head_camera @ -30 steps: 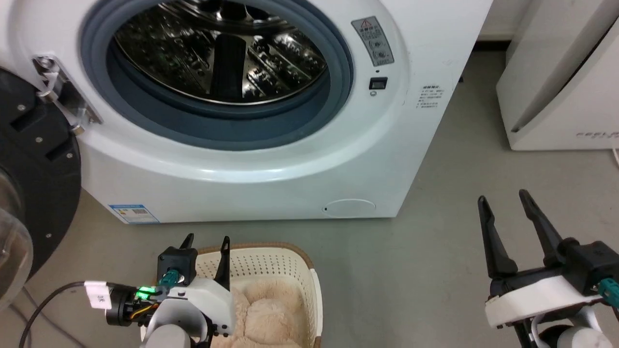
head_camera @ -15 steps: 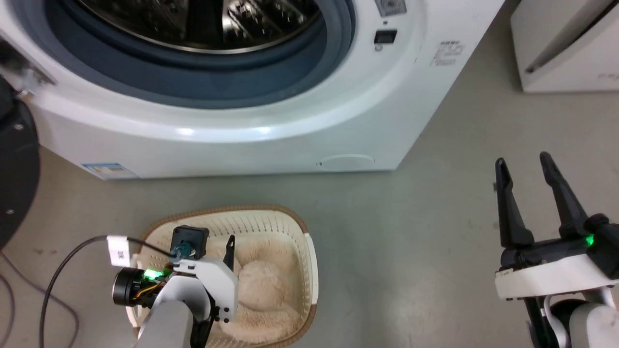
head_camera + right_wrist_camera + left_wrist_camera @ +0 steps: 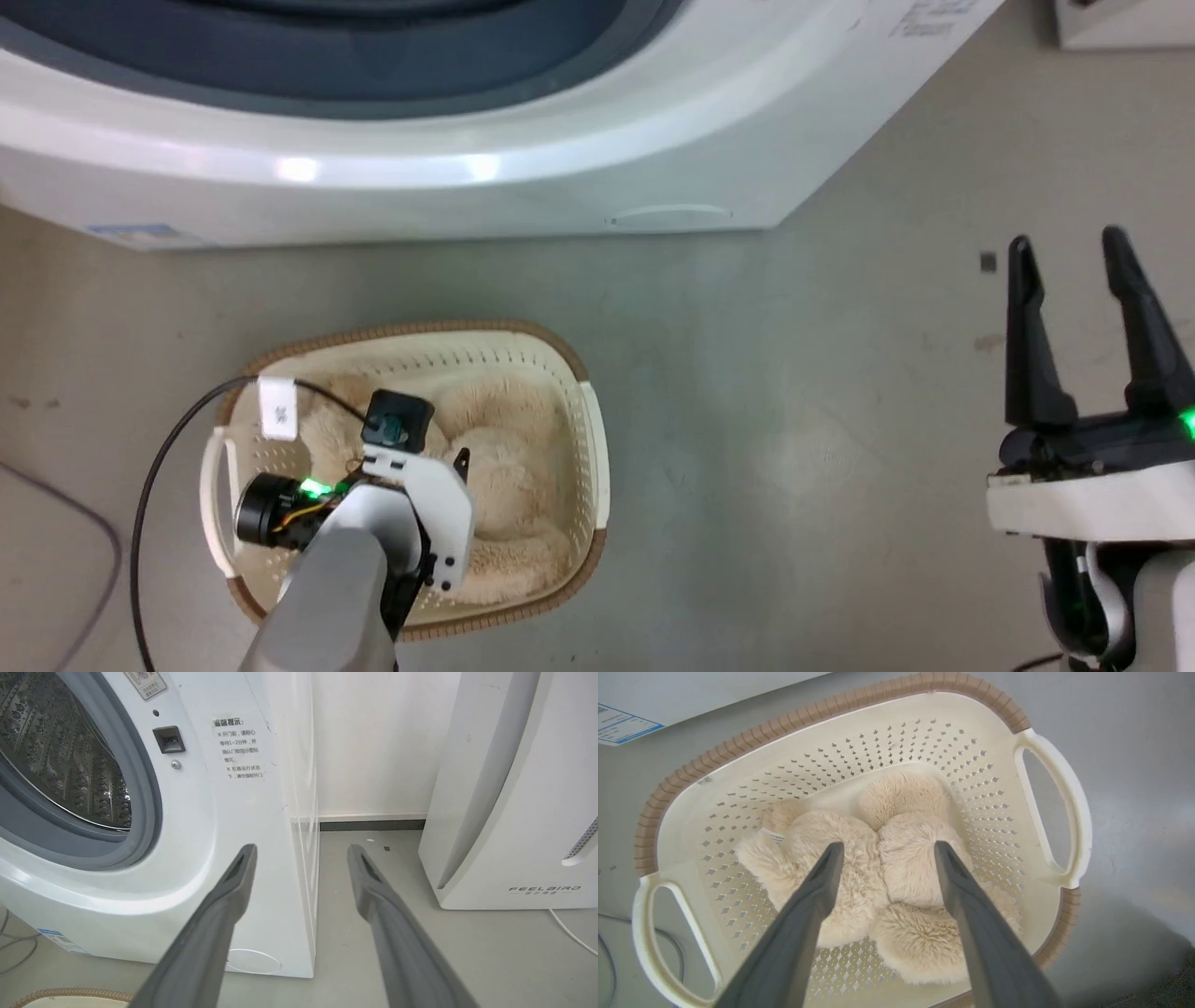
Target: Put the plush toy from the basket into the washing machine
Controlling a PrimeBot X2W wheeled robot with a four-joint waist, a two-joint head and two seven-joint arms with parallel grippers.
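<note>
While the plush toy (image 3: 896,868) lies in the basket (image 3: 831,714), the task looks to be at its first step; nothing is in the washing machine (image 3: 224,812) yet.

Left wrist view: the cream basket with its brown rim takes up most of the frame. The fluffy beige toy sits at the centre, on the basket floor. The left gripper (image 3: 887,847) rises from the bottom edge with its two dark fingers spread wide and nothing between them. Their tips lie over the toy's rounded limbs. You cannot tell whether they touch the pile.

Right wrist view: the right gripper (image 3: 301,851) points up from the bottom edge, also spread wide and empty. The washer's front is on the left of the frame. Its steel drum (image 3: 60,765) shows through the grey seal at upper left, with no door across the opening. A plain white appliance (image 3: 514,812) stands at the right.

Head view: the basket is at lower left, with the left arm reaching down into it. The washer runs along the top edge. The right gripper is at lower right, well apart from the basket.

Left for you, by this reading: close on the toy, lift it out, carry it to the drum and release it.
</note>
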